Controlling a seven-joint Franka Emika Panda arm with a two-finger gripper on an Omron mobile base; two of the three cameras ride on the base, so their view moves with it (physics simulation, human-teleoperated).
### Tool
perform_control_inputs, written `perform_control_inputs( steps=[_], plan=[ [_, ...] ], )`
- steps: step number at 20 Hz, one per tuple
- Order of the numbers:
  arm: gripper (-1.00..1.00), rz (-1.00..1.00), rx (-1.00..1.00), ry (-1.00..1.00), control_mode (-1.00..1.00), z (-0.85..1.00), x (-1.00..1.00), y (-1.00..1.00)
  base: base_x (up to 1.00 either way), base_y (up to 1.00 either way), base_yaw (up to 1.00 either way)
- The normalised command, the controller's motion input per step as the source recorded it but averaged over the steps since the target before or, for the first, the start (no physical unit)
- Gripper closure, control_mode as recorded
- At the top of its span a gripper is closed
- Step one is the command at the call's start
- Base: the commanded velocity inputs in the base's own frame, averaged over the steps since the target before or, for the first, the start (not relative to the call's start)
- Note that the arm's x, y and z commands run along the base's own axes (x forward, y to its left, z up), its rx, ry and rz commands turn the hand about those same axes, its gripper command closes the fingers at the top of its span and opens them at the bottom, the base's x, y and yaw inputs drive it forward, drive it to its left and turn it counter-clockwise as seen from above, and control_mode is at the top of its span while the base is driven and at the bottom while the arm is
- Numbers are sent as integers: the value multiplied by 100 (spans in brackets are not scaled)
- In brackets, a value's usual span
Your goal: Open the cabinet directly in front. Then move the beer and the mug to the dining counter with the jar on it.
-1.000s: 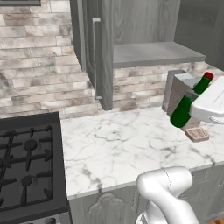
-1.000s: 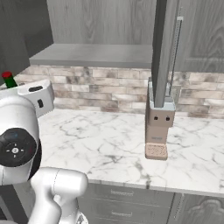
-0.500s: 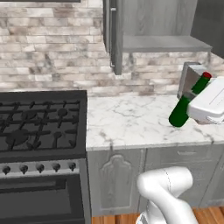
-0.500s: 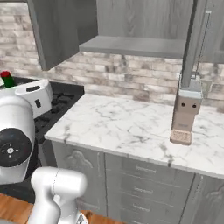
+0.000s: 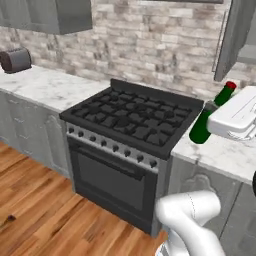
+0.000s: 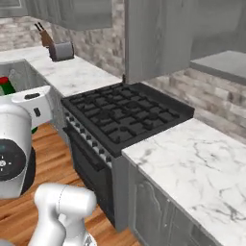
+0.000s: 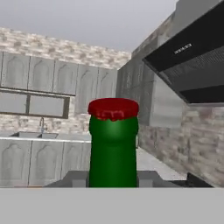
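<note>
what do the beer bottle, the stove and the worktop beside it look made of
Beer: dark green glass by its smooth gloss, with a red cap, likely metal. Stove: black metal, matte grates above a dark grey oven front. Worktop: white stone with grey veining, probably polished marble. All rendered, so these are looks only.

left base: behind arm, faces stove [image 5: 132, 120] | right base: other side, same stove [image 6: 127, 115] | hand: close behind bottle [image 7: 113, 144]

Marble worktop [image 5: 45, 87] left of stove [image 5: 132, 116]; toaster [image 5: 16, 60] on it.
</note>
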Motion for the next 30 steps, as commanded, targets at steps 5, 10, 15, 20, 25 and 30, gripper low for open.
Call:
perform_control_inputs(
  steps=[5,10,15,20,25,30],
  plan=[
    [100,0,0,0,100,0,0,0,-7,0,100],
    [100,0,0,0,100,0,0,0,-10,34,90],
    [100,0,0,0,100,0,0,0,67,13,17],
    [100,0,0,0,100,0,0,0,100,-22,2],
    [100,0,0,0,100,0,0,0,100,1,4],
    [100,0,0,0,100,0,0,0,100,15,9]
  ],
)
